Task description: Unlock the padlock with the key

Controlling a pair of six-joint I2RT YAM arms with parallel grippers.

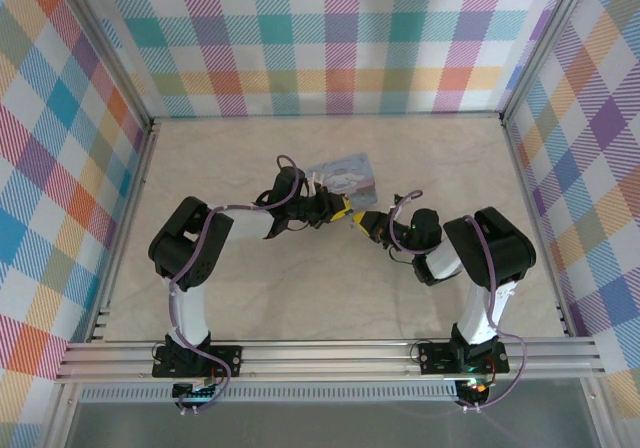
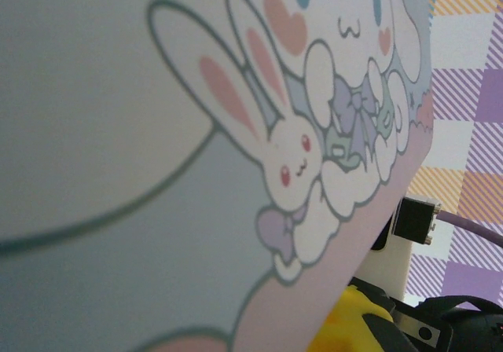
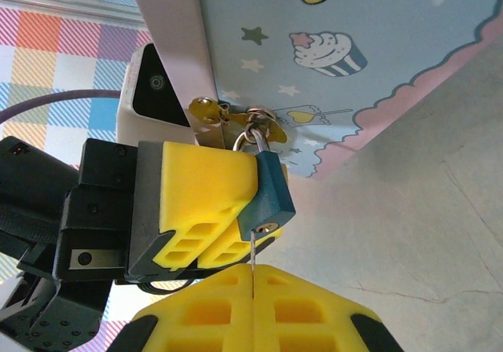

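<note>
L end effector pinched padlock by body, centre frame: rigid, likely slick. R end effector, bottom centre, pinched key: thin, stiff.

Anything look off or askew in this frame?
The box blocks most of the left wrist view. The left gripper clamps the padlock hanging from the box, and the key, pinched in the right gripper, points at its keyhole end.
</note>
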